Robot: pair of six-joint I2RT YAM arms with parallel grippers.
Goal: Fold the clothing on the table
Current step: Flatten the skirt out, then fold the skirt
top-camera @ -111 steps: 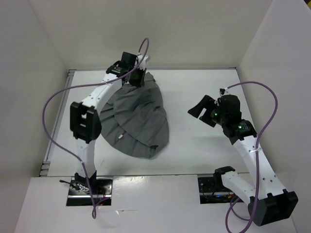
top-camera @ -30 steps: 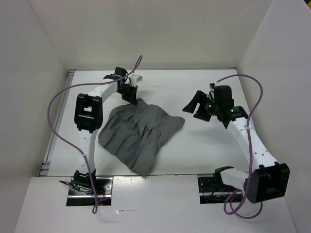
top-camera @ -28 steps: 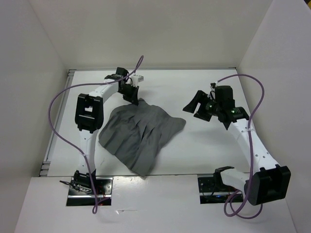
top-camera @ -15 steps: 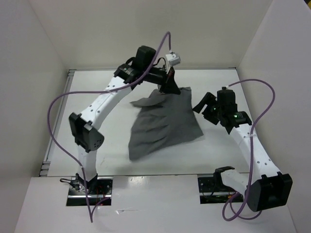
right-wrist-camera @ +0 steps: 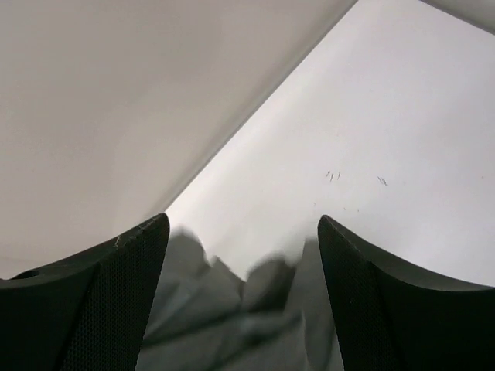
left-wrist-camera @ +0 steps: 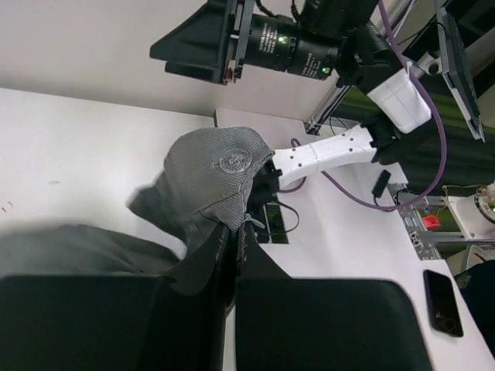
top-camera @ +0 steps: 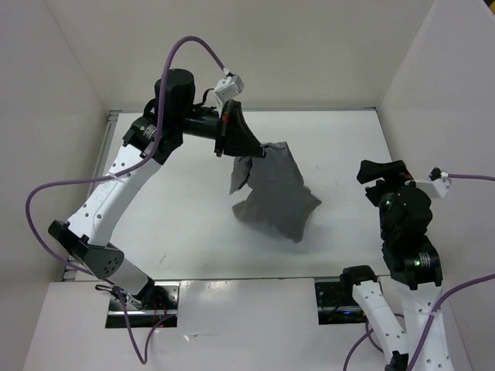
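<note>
The left gripper (top-camera: 257,151) pinches one edge of the skirt (top-camera: 277,189), which hangs bunched above the middle of the table (top-camera: 178,216). The right gripper (top-camera: 377,170) gapes empty over the table's right side. A thin one-point pinch may slip, dropping the skirt crumpled.

Links: white shells are seen on left arm (top-camera: 108,197) and right arm (top-camera: 375,309).
Joints: black housings (top-camera: 176,86) are fitted.
Cables: purple cable (top-camera: 189,39) is looped.
Jaws: black, finely dotted.
</note>
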